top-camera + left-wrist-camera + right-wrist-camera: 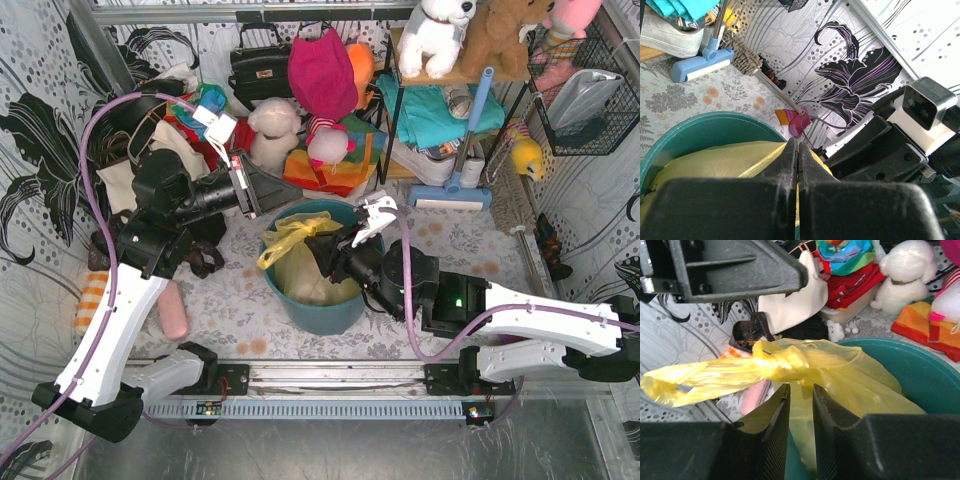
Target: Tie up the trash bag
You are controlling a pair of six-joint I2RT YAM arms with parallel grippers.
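The yellow trash bag sits in the round teal bin, its top gathered into a twisted bunch with a tail trailing left. My right gripper reaches in from the right, just below that bunch. Its jaws stand a narrow gap apart, with thin bag film showing in the gap. My left gripper hovers above the bin's far-left rim, shut, and its fingers are clear above the bunch. From the left wrist, the shut tips hang over the bag and bin.
Stuffed toys, a black handbag and a cream tote crowd the area behind the bin. A blue brush leans by the shelf at back right. A pink object lies on the table left of the bin.
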